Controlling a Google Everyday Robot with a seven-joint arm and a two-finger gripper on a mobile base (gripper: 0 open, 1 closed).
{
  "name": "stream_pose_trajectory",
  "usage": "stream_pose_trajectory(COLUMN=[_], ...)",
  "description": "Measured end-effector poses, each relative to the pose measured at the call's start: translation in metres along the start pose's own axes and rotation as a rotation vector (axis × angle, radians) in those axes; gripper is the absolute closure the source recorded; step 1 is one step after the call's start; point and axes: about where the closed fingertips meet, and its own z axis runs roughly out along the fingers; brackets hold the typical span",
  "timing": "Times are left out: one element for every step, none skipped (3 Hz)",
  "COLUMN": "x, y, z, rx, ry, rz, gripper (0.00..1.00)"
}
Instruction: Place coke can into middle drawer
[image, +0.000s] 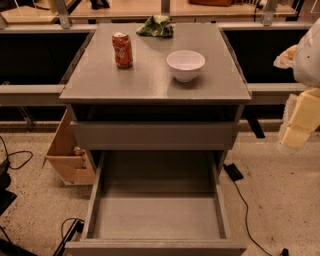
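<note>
The coke can (122, 49), red-orange with a silver top, stands upright on the left rear of the grey cabinet top (125, 82). The middle drawer (157, 216) is pulled out wide below, with nothing on its flat grey floor. My gripper (298, 122), pale yellow, hangs at the far right edge of the view, off to the right of the cabinet well above countertop height. It is well apart from the can and holds nothing that I can see.
A white bowl (185, 65) stands on the cabinet top to the right of the can. A crumpled green bag (156, 26) lies at the back edge. The shallower top drawer (155, 134) is pushed in. A wooden box (67, 152) and cables (242, 200) lie on the floor.
</note>
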Motion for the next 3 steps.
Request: stream_pose_trajectory(x=[0.000,-0.002,-0.029], y=[0.000,-0.006,-0.033], z=[0.000,0.006,0.036], rx=[0.000,0.039,0.076], ry=[0.000,-0.052,-0.228], rz=[0.000,0.003,0.046], gripper=[0.00,0.00,0.00])
